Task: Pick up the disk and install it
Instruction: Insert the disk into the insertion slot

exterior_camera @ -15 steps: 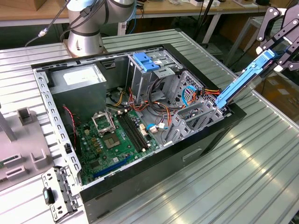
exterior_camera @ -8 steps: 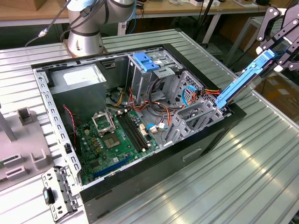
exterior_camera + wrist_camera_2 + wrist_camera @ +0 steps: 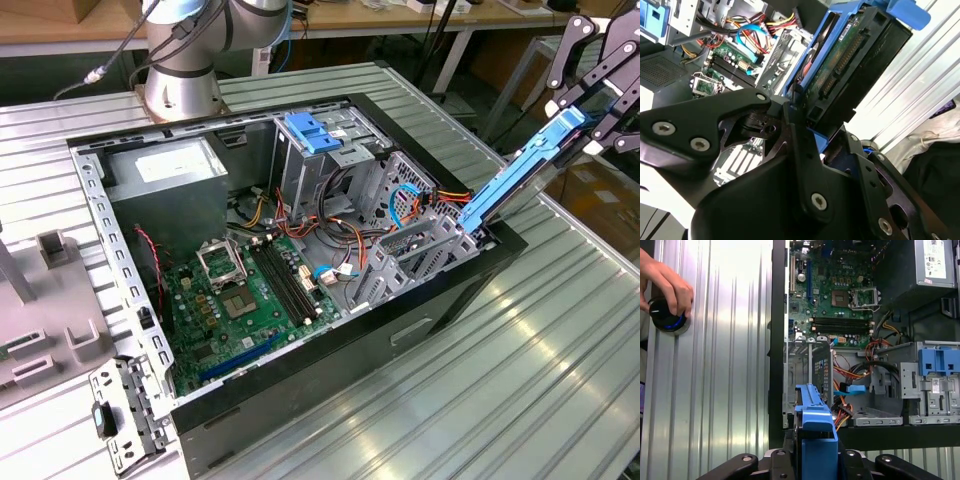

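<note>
The disk (image 3: 520,170) hangs tilted over the exterior view's right end of the open computer case (image 3: 330,385). It is a drive framed by blue carrier rails, and its low end is down at the case's corner by the drive cage. My gripper (image 3: 592,112) is shut on its high end. The second wrist view shows the disk's (image 3: 840,55) green circuit-board side, with black fingers (image 3: 797,125) clamped on it. Seen edge-on in the first wrist view, the disk's blue rail (image 3: 812,425) sits between the gripper's (image 3: 815,462) fingers, above the cage (image 3: 805,370).
Inside the case lie a motherboard (image 3: 245,300), cable bundles (image 3: 330,215), a grey power supply (image 3: 165,165) and a bare blue bracket (image 3: 312,132). The arm's base (image 3: 185,70) stands behind. A hand (image 3: 665,285) rests on a knob on the ribbed table (image 3: 725,365). Grey fixtures (image 3: 50,340) sit at the exterior view's left.
</note>
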`<state>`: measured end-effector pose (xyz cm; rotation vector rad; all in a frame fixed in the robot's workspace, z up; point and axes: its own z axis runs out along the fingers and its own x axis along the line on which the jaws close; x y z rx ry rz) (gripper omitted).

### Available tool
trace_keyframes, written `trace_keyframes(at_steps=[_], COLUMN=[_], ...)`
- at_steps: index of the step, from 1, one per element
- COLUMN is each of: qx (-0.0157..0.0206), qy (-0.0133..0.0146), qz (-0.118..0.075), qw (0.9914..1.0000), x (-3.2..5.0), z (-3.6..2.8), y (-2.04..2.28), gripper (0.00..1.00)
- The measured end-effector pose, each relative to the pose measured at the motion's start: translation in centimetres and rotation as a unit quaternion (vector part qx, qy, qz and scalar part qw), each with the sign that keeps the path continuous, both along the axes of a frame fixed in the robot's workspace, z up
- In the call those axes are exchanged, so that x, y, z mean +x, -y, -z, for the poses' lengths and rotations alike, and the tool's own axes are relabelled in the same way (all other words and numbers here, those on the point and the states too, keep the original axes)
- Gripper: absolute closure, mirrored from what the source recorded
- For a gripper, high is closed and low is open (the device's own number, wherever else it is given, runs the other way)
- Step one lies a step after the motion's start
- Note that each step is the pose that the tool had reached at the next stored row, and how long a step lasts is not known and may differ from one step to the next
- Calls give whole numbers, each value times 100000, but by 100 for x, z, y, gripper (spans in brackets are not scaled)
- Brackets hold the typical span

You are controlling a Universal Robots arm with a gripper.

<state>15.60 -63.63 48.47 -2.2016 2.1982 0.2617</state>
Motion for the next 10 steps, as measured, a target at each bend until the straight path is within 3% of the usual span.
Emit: trace_keyframes(at_steps=[5,6,10], qx=[-99,-93,-103], qy=[265,375,576], qz=[4,-3,2], qw=[100000,99999,99998], x=[-222,-323,-519], z=[1,3,13], y=[-6,-8,-10], gripper=[63,63,63])
